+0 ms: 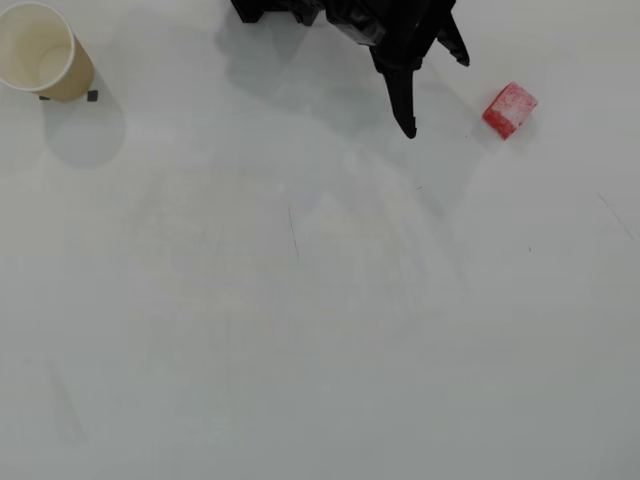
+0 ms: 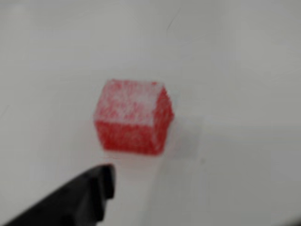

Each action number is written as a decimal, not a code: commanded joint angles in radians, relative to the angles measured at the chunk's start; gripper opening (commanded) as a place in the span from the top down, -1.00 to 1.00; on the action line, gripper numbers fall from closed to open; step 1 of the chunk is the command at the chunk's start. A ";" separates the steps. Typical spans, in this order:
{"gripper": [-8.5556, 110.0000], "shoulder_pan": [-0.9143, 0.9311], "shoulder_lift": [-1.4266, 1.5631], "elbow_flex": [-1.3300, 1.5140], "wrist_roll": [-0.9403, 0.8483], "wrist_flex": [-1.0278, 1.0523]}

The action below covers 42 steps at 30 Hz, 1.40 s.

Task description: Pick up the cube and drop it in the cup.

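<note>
The cube (image 1: 510,109), small and red with whitish scuffed patches, lies on the white table at the upper right of the overhead view. It fills the middle of the wrist view (image 2: 134,117), slightly blurred. My black gripper (image 1: 435,92) hangs just left of the cube, apart from it, with its jaws spread open and empty. One dark finger (image 2: 89,197) shows at the bottom left of the wrist view, short of the cube. The cup (image 1: 42,50), tan paper with a white rim and cream inside, stands upright at the far upper left, far from the gripper.
The arm's black body (image 1: 290,10) enters from the top edge of the overhead view. A small dark mark (image 1: 92,96) sits by the cup's base. The white table (image 1: 320,330) has faint scratches.
</note>
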 commanded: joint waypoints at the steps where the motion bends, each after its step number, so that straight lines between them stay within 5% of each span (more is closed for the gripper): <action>1: 0.05 -0.008 -0.135 -0.103 0.006 -0.117; 42: 0.05 -0.100 -0.933 -0.566 0.006 -0.433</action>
